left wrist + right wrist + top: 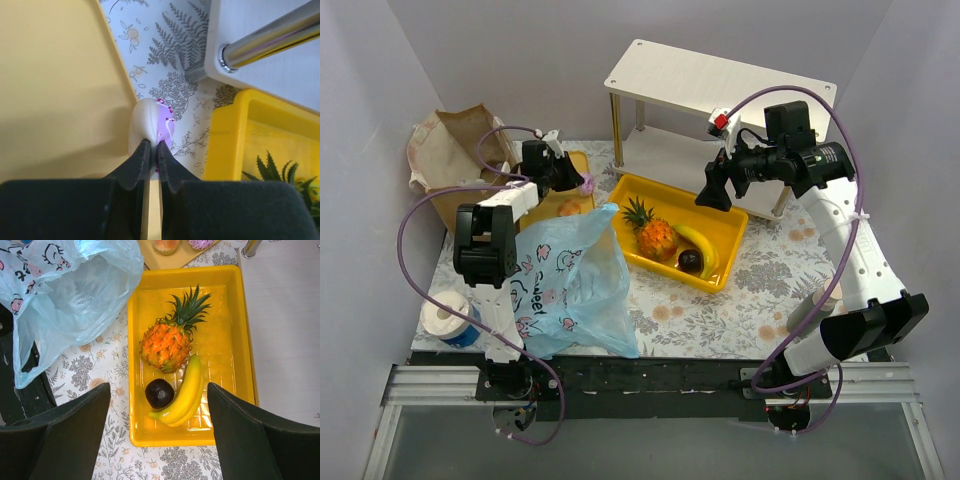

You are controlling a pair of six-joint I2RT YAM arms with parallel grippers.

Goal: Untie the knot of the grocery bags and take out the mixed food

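Note:
My left gripper (582, 183) (154, 144) is shut on a pink-iced doughnut (152, 119), holding it at the right edge of the flat pale-yellow tray (578, 162) (60, 90). A pale doughnut (570, 208) (166, 245) lies on that tray. The light-blue plastic bag (570, 280) (65, 295) lies open at front left. The brown paper bag (455, 150) stands at back left. My right gripper (712, 190) (159, 387) is open and empty above the deep yellow tray (732, 222) (225, 340), which holds a pineapple (655, 235) (167, 342), a banana (700, 248) (187, 390) and a dark round fruit (690, 261) (159, 393).
A white two-level shelf (720, 80) with metal legs stands at the back, right behind the deep tray. A white tape roll (448, 318) sits at the front left corner. The table has a floral cloth (760, 280), and grey walls close it in.

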